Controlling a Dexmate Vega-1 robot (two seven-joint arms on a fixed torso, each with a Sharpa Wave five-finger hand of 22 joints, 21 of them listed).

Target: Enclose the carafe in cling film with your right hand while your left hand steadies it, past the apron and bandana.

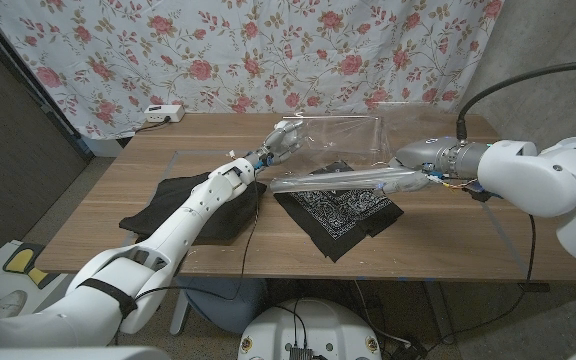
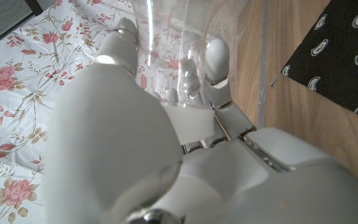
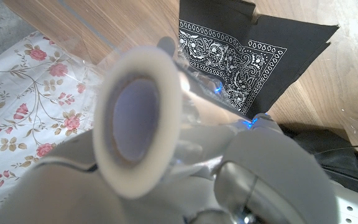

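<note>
Clear carafe (image 1: 313, 135) upright beyond the bandana (image 1: 346, 208), my left hand (image 1: 281, 139) around it. Film roll (image 1: 340, 181) lies level in my right hand (image 1: 423, 157), sheet stretched to the carafe.

Your left arm reaches diagonally up the bench from the near left corner, and your left hand (image 1: 281, 139) sits at the far middle with its fingers (image 2: 216, 59) curled around the clear carafe (image 2: 166, 43). Your right arm comes in from the right side, its right hand (image 1: 426, 160) gripping the end of the cling film roll (image 1: 343, 181), held level.
</note>
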